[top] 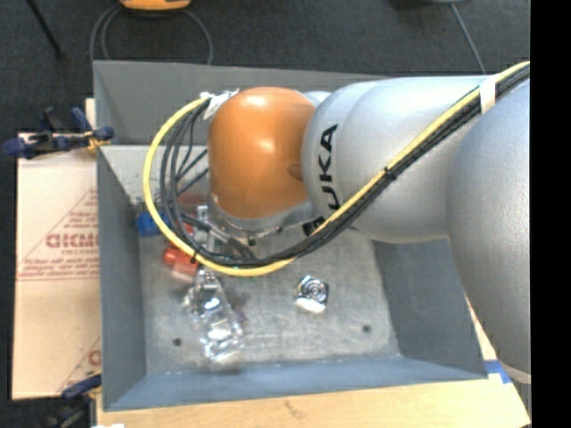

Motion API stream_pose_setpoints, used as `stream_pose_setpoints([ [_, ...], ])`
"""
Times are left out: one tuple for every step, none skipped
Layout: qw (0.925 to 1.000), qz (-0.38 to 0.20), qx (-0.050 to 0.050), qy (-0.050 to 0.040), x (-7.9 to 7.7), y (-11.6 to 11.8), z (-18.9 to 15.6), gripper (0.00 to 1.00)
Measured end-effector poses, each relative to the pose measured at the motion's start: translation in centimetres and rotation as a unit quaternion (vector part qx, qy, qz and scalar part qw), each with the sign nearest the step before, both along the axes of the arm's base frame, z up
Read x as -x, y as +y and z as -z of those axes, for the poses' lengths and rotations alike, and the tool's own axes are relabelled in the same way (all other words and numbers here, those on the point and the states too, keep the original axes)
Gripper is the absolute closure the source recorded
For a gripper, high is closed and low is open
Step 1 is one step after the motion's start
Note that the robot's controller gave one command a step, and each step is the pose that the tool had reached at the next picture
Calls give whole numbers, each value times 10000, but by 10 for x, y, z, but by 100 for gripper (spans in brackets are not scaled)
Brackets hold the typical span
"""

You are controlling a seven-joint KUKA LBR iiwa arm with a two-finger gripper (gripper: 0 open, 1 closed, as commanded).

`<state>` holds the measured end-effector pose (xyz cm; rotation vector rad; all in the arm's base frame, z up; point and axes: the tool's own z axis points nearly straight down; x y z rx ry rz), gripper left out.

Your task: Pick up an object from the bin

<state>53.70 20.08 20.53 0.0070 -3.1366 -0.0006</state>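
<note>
My gripper [207,283] reaches down from under the orange cover into the left half of the bin. Its tip sits right at the top edge of a crumpled clear plastic thing [214,326] lying on the bin floor near the front left. A small red-orange thing [176,259] lies just left of the gripper, partly hidden by the cables. A small silver and white crumpled piece [312,294] lies alone on the floor to the gripper's right.
A blue thing [145,224] rests against the left wall, behind the yellow cable loop. The arm and its cover hide the back and right of the bin. Bare floor shows along the front, right of the silver piece.
</note>
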Motion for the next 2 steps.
stream_pose_setpoints([
  [9982, 597, -22, -15, -16, -30, 92, 0],
  [9991, 423, -42, -77, -18, -31, 92, 0],
])
